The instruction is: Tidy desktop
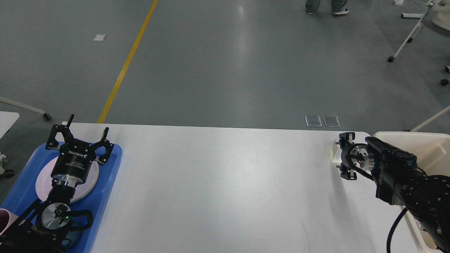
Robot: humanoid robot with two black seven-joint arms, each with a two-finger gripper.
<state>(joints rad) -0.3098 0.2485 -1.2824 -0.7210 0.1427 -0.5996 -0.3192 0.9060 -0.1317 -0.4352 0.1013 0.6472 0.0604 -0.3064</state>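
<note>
White desktop (225, 182); left claw (79, 135) reads "ROBOTIQ".

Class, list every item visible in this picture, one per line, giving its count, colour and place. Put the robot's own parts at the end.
Large white rectangular desktop: one, white, filling the lower half of the view.
Blue plastic tray: one, blue, at the desktop's left end.
Round pale pink plate: one, pale pink, in the tray, partly under the left arm.
Beige plastic bin: one, beige, at the desktop's right end.
Cream paper cup: one, cream, lying by the far right corner, mostly hidden by the right gripper.
Yellow floor line: one, yellow, on the grey floor beyond.
Left gripper: black, open, above the tray.
Right gripper: black, at the cup; fingers unclear.
</note>
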